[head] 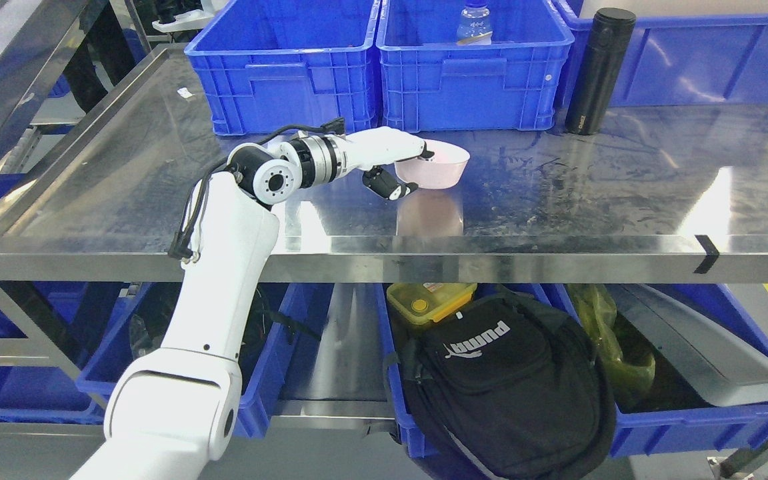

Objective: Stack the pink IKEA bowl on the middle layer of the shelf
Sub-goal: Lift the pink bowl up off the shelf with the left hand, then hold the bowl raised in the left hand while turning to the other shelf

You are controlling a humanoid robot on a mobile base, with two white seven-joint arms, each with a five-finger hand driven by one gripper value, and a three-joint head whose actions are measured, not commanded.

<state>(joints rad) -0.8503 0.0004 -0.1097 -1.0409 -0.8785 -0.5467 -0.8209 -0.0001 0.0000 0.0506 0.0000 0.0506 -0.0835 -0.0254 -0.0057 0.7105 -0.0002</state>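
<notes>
A pink bowl [439, 168] sits upright on the steel shelf surface [557, 193], just in front of the blue crates. My left arm reaches in from the lower left. My left hand [405, 172] grips the bowl's left rim: the upper fingers [417, 152] hook over the rim into the bowl and the black-tipped thumb [384, 185] presses below its outer wall. The bowl's base looks at or barely above the surface; I cannot tell which. Only one pink bowl shows. My right arm is out of view.
Three blue crates [291, 73] line the back of the shelf; a water bottle [475, 23] stands in the middle one. A black flask [596, 70] stands at the right. Below are crates with a black bag [504, 380] and a yellow lunch box [431, 300].
</notes>
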